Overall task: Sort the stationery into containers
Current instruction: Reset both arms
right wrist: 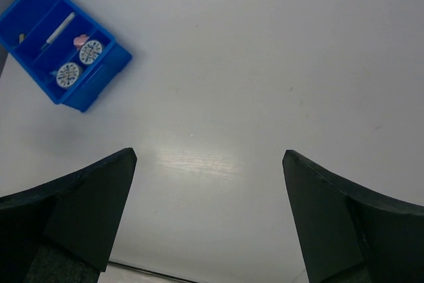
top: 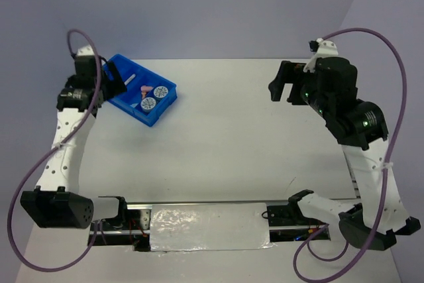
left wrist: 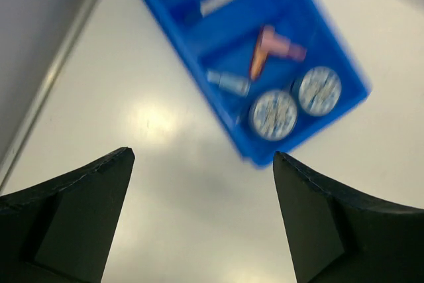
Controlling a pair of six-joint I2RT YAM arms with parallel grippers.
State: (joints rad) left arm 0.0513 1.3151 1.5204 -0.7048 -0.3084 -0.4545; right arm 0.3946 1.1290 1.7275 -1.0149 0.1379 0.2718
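Holding two round patterned discs, the glossy blue plastic tray (left tool, right tool: both spread) sits slantwise.

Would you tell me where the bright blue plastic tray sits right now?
In the top view the bright blue plastic tray sits far left on the white table, close by the left gripper.

blue tray with two discs, sticks, pen inside

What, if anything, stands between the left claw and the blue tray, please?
Nothing visible does. In the left wrist view, only bare table lies between the open left claw and the blue tray.
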